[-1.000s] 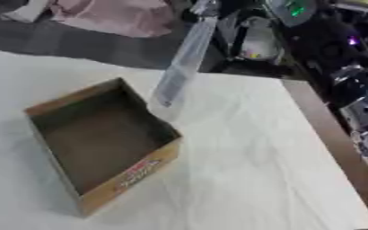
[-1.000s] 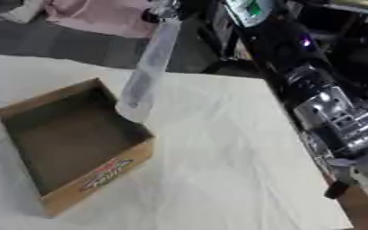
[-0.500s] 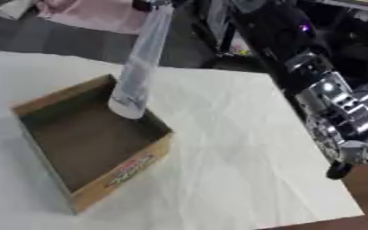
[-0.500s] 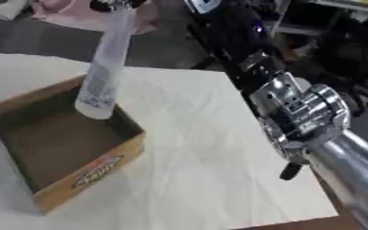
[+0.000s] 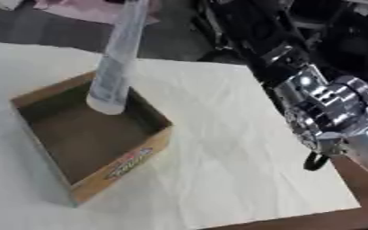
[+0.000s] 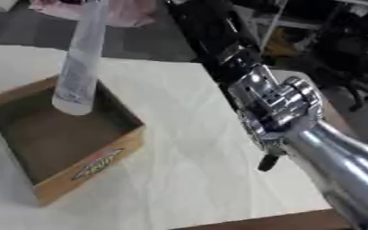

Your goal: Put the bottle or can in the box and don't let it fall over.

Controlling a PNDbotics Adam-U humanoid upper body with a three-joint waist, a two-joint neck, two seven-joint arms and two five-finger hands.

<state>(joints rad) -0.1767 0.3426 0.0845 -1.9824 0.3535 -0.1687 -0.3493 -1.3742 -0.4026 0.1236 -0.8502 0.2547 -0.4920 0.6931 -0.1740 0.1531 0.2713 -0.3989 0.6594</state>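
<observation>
A tall clear plastic bottle (image 5: 115,67) hangs tilted, its top leaning away and cut off by the view's upper edge. Its lower end is over the far part of the open cardboard box (image 5: 116,168), below the far rim; I cannot tell whether it touches the box floor. My right arm (image 6: 278,105), silver at the joint and black above, rises from the lower right to the top edge near the bottle's top. The hand itself lies beyond the edge. My left hand shows in no view.
The box stands on a white cloth-covered table (image 5: 234,152), whose right and front edges (image 5: 328,215) are close by. Dark equipment (image 6: 336,40) and floor lie beyond the table's far side. A pink cloth (image 6: 128,9) lies on the floor at the back.
The bottle has moved from beside the box's far right corner to over the box, its end now inside the rim. The camera has also shifted.
</observation>
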